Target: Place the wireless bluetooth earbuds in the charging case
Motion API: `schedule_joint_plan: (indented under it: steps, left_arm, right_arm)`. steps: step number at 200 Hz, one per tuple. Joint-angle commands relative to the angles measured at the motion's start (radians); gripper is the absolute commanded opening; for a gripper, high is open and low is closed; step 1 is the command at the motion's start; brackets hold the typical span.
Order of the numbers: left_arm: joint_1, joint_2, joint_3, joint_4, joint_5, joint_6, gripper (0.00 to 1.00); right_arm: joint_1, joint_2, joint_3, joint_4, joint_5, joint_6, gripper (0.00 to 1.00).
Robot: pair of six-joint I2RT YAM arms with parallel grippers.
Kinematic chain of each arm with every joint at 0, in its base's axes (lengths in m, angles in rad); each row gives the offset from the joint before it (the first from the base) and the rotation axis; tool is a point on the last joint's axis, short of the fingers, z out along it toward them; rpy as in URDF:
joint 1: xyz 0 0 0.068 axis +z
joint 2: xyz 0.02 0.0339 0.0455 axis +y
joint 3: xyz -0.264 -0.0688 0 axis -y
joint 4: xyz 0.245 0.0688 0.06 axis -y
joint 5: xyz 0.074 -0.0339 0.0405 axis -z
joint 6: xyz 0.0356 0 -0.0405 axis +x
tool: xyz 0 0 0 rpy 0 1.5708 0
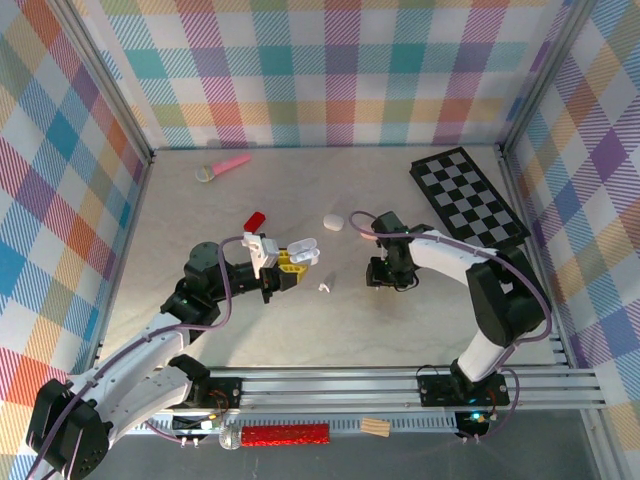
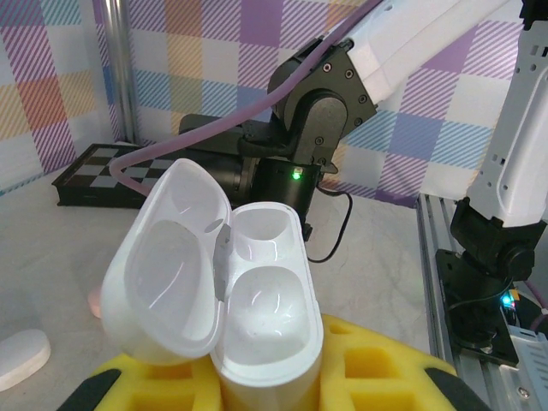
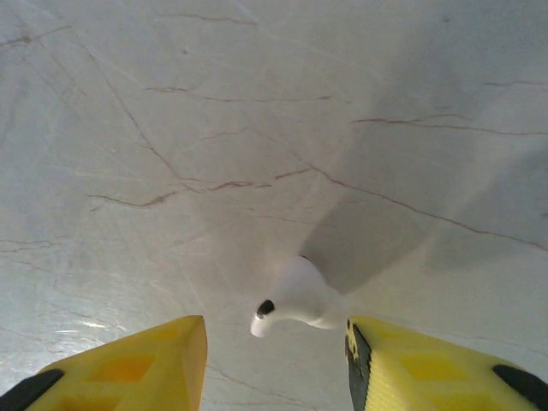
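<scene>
My left gripper (image 1: pixel 284 268) is shut on the white charging case (image 2: pixel 265 308) and holds it above the table with its lid (image 2: pixel 167 274) swung open. Both wells of the case are bare. In the top view the case (image 1: pixel 304 252) points toward the right arm. A tiny white earbud (image 3: pixel 295 300) lies on the table between the yellow fingers of my right gripper (image 3: pixel 278 347), close against the right finger (image 3: pixel 402 360) and well clear of the left one. That gripper (image 1: pixel 385 274) points straight down and is open. Another white earbud (image 1: pixel 325 287) lies on the table between the two grippers.
A white oval pebble (image 1: pixel 333 221) lies just beyond the grippers, with a small red piece (image 1: pixel 255 218) to its left. A pink-handled tool (image 1: pixel 224 165) is at the back left, and a folded checkerboard (image 1: pixel 468 195) at the back right. Metal rails (image 1: pixel 400 385) run along the near edge.
</scene>
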Motion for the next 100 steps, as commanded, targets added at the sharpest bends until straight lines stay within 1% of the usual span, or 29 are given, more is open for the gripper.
schedule_joint_plan:
  steps: [1,11,30,100]
  left_arm:
    - [0.013,0.004,-0.008,0.041,0.024,-0.006,0.00]
    - [0.013,0.004,-0.008,0.041,0.027,-0.006,0.00]
    - [0.013,0.005,-0.006,0.041,0.027,-0.006,0.00]
    - [0.013,0.011,-0.007,0.036,0.027,-0.002,0.00]
  right_arm:
    - [0.000,0.027,-0.012,0.030,-0.027,0.018,0.44]
    - [-0.001,0.033,-0.011,0.032,-0.021,0.020,0.42]
    - [-0.010,0.036,-0.013,0.032,-0.008,0.022,0.41]
    - [-0.033,0.003,-0.013,0.028,-0.003,0.016,0.41]
